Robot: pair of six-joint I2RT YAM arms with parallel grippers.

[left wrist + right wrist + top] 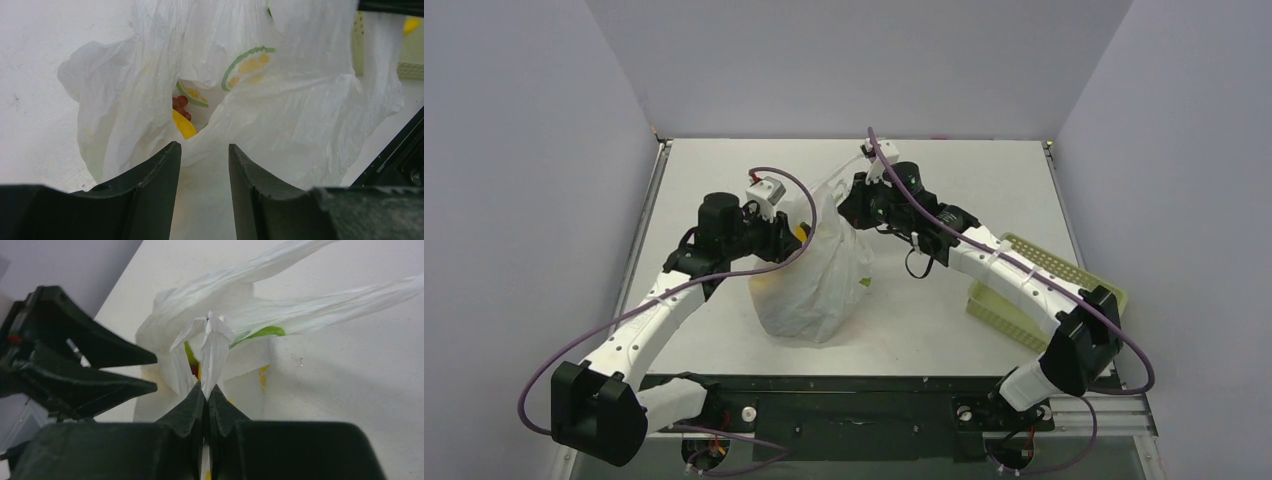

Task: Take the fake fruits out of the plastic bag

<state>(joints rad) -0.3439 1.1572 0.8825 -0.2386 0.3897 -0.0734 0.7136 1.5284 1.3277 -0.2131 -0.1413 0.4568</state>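
Note:
The white plastic bag (809, 285) stands at the table's middle, its handles pulled up and back. My right gripper (852, 205) is shut on a pinched fold of the bag's rim, as the right wrist view (206, 389) shows. My left gripper (796, 237) is open at the bag's left rim; in the left wrist view (204, 146) the bag film (300, 115) lies between its fingers. Through the mouth I see a yellow fruit (184, 125) and red grapes (181, 105). The other fruits are hidden.
A pale yellow-green perforated basket (989, 305) lies at the right, partly under my right arm. The left gripper (156, 372) shows at the left of the right wrist view, close to the bag. Grey walls stand on three sides.

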